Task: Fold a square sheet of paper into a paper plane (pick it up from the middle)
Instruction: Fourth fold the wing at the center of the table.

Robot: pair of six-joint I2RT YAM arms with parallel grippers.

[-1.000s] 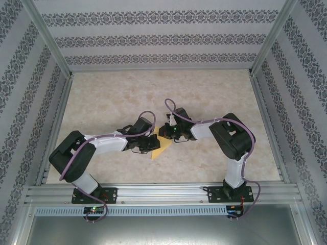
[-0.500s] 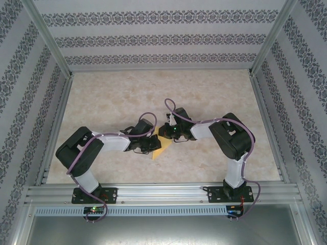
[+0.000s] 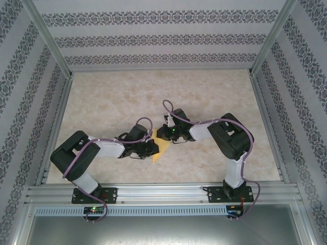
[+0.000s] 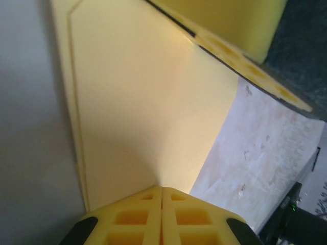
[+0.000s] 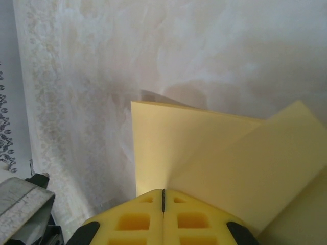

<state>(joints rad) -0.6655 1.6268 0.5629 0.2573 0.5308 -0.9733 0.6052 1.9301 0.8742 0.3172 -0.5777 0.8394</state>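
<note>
At centre, both jaws pinch the paper (image 3: 160,149), largely hidden beneath them.

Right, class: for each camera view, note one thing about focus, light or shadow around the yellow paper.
Top external: even light, sharp, no glare on the yellow paper. Left wrist: the left gripper is blurred up close; the paper glows brighter near it. Right wrist: the right gripper is blurred too; the paper throws a soft shadow on the table.

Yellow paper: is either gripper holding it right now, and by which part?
Both. The left gripper and the right gripper are each shut on the partly folded yellow paper, pinching it at an edge, from opposite sides.
</note>
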